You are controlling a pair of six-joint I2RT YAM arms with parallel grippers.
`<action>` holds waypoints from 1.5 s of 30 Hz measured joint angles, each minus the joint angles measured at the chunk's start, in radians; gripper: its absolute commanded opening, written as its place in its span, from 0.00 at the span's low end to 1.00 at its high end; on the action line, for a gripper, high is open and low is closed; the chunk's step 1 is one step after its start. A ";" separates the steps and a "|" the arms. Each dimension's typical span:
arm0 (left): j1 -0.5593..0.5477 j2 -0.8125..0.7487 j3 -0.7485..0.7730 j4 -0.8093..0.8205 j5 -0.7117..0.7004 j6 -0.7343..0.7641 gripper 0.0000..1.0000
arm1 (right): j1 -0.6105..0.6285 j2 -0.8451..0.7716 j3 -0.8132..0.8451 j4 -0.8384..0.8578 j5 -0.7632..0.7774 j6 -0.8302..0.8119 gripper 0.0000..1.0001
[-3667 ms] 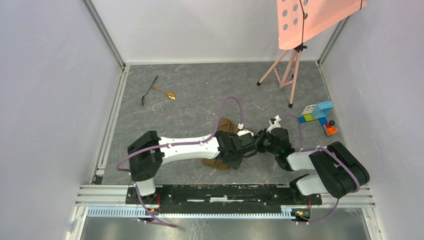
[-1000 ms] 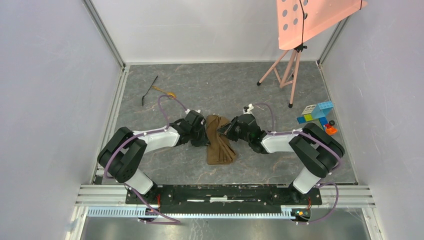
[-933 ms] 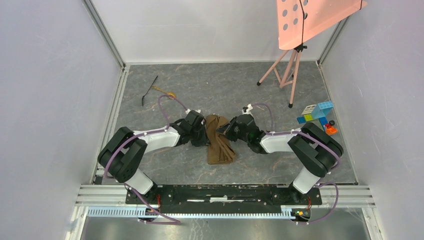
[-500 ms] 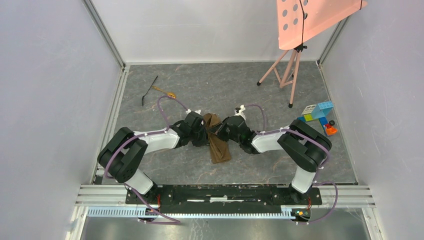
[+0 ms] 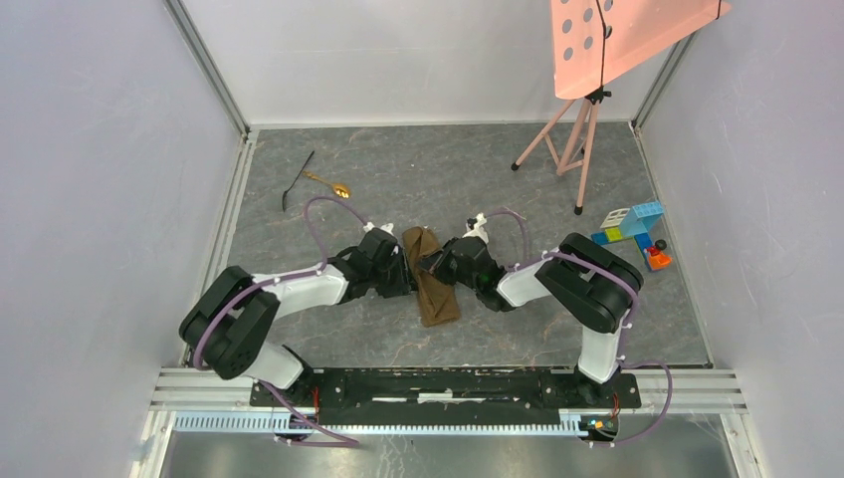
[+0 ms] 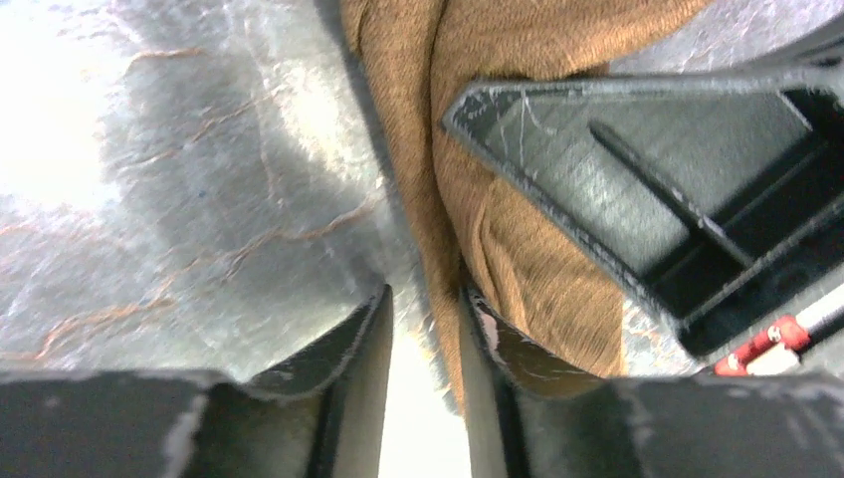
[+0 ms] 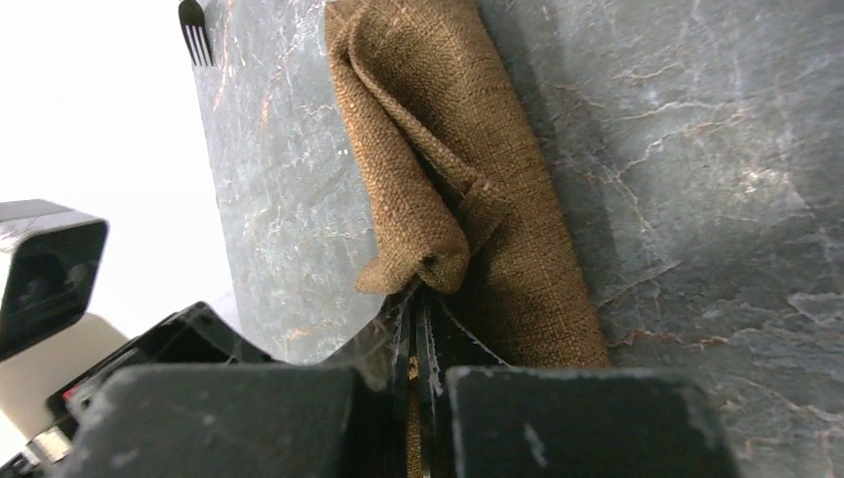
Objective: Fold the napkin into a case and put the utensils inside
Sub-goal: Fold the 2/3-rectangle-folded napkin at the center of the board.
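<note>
Beside the napkin [image 5: 430, 284], both arms [image 5: 309, 287] low, outstretched

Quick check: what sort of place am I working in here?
Likely a lab robot test cell: plain white walls on aluminium framing, a pink perforated board on a tripod, toy blocks.

No legible text anywhere.

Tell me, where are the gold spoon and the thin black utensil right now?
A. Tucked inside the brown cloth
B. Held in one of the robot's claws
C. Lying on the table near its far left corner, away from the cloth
C: the gold spoon and the black utensil lie together on the table near its far left corner, well apart from the brown napkin.
</note>
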 measured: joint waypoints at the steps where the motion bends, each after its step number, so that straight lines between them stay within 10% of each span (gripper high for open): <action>1: 0.003 -0.017 -0.007 -0.013 0.001 0.001 0.56 | 0.000 0.007 -0.003 0.012 0.000 -0.009 0.00; 9: 0.027 -0.116 -0.018 -0.145 0.001 0.018 0.80 | -0.006 0.018 -0.020 0.059 -0.008 -0.033 0.00; 29: 0.029 -0.248 0.006 -0.171 -0.050 0.056 0.88 | -0.027 0.032 -0.014 0.067 -0.063 -0.072 0.00; 45: 0.034 -0.019 0.058 -0.070 0.001 0.109 0.87 | -0.058 0.032 -0.014 0.064 -0.104 -0.123 0.00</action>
